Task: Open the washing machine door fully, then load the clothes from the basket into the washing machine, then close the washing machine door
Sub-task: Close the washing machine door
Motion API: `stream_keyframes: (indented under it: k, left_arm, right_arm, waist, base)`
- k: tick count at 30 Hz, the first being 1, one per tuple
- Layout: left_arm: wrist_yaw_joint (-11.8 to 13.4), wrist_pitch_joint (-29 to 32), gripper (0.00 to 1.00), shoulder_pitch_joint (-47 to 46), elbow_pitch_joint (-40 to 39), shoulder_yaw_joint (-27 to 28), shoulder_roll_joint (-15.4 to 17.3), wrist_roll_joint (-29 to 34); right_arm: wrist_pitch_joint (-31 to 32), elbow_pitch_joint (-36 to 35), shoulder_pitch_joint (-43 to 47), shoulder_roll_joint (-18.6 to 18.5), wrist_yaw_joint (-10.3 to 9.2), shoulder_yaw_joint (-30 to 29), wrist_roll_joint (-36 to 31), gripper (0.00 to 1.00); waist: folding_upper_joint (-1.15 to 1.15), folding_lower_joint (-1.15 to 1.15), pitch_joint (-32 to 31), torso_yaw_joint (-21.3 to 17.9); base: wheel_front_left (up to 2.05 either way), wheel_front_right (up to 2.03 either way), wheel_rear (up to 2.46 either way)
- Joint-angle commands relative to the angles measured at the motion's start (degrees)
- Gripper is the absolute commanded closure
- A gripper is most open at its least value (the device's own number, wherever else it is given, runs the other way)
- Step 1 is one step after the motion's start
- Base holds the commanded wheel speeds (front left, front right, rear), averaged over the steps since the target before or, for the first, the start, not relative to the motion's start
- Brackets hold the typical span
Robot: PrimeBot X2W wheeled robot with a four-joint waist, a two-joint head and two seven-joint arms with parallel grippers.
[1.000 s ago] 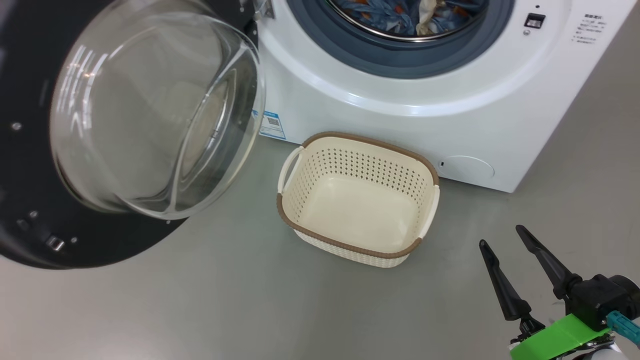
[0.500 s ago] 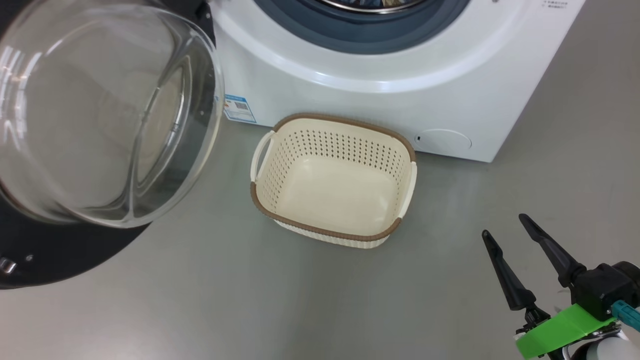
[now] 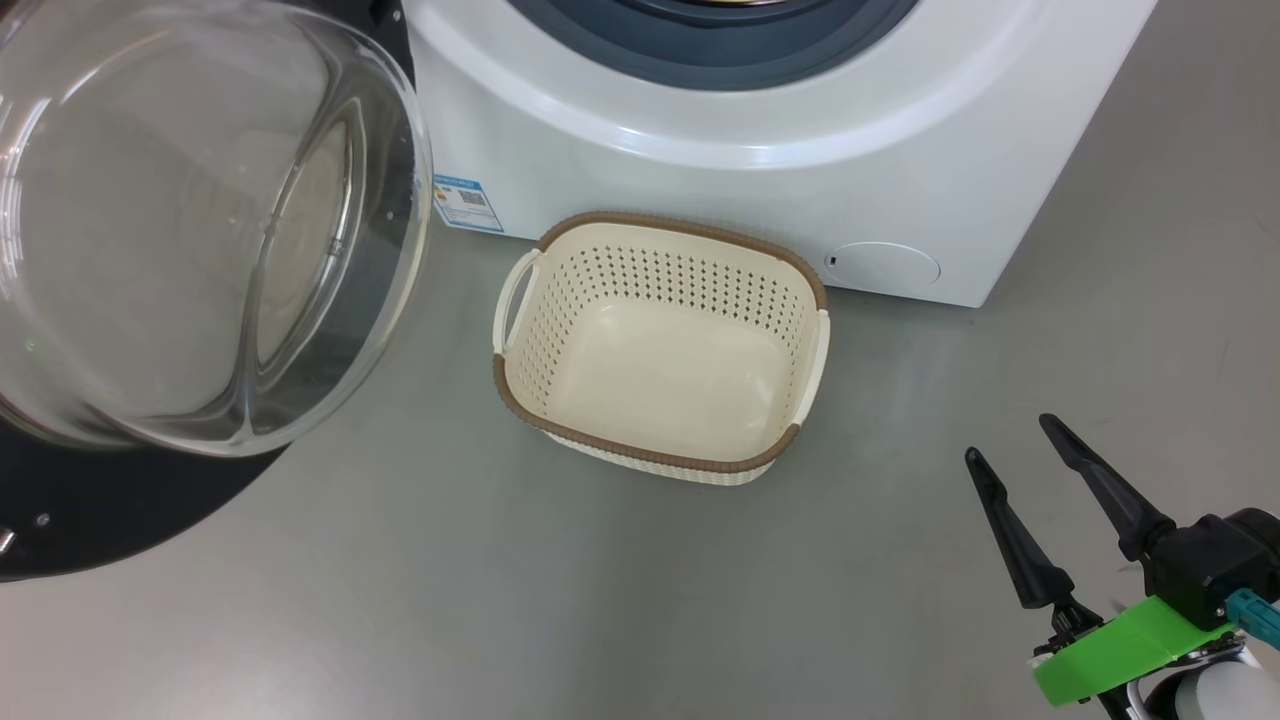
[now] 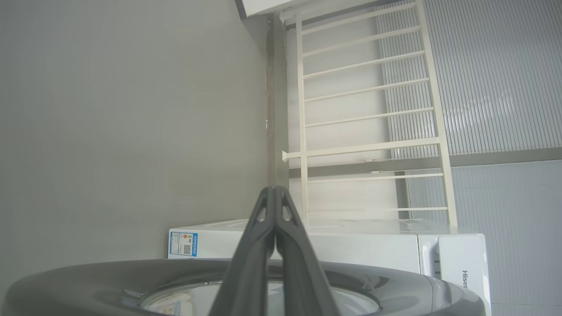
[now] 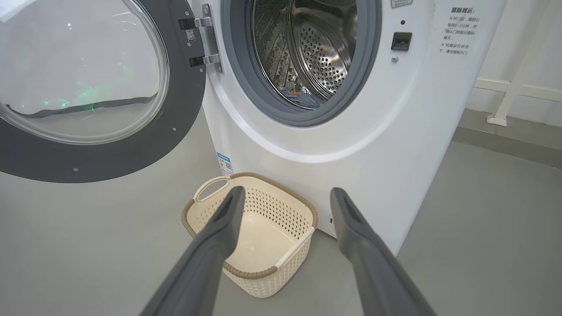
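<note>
Before the washer [image 3: 700, 190], the view has been lowered onto the empty basket [image 3: 660, 375]; the door [image 3: 120, 520] remains unshut. Right claw [image 3: 1008, 438] spread, left claw [image 4: 275, 189] closed.

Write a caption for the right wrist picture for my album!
Open right hand faces the empty basket; door wide open, clothes inside the washer.

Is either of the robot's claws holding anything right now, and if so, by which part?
Nothing is held. The right gripper stands open and empty above the floor near the basket; the left gripper has its fingers pressed together with nothing between them.
</note>
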Motion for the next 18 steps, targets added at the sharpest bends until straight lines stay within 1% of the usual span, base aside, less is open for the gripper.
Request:
stream_keyframes:
  k: [1,7,9,14,18]
  left_arm:
    - [0.2,1.0,1.0,1.3,-2.1,0.6,3.4,-0.2]
    - [0.4,4.6,1.0,2.7,-4.2,-0.6,2.1,-1.5]
    - [0.1,5.6,1.0,3.0,-4.5,-1.1,1.6,-1.9]
    - [-1.8,9.0,1.0,3.0,-5.5,-1.8,0.1,-4.2]
    - [-1.9,12.0,1.0,3.9,-5.7,-3.3,-0.2,-4.9]
  right_arm:
    - [-0.3,-1.3,-0.5,-1.0,0.09,1.3,0.7,0.0]
    - [-0.3,-1.4,-0.4,-1.4,0.09,1.3,0.6,0.0]
    - [-0.3,-1.4,-0.4,-1.6,0.09,1.4,0.7,0.0]
    - [-0.3,-1.3,-0.3,-1.9,0.09,1.5,0.8,0.0]
    - [-0.3,-1.2,0.0,-1.9,0.09,1.4,0.8,0.0]
  waist:
    - [0.0,0.0,0.0,0.1]
    - [0.0,0.0,0.0,0.7]
    - [0.0,0.0,-0.1,0.9]
    - [0.0,0.0,-0.5,1.1]
    - [0.0,0.0,-1.0,1.2]
  base:
    - [0.0,0.0,0.0]
    - [0.0,0.0,0.0]
    - [0.0,0.0,0.0]
    - [0.0,0.0,0.0]
    - [0.0,0.0,0.0]
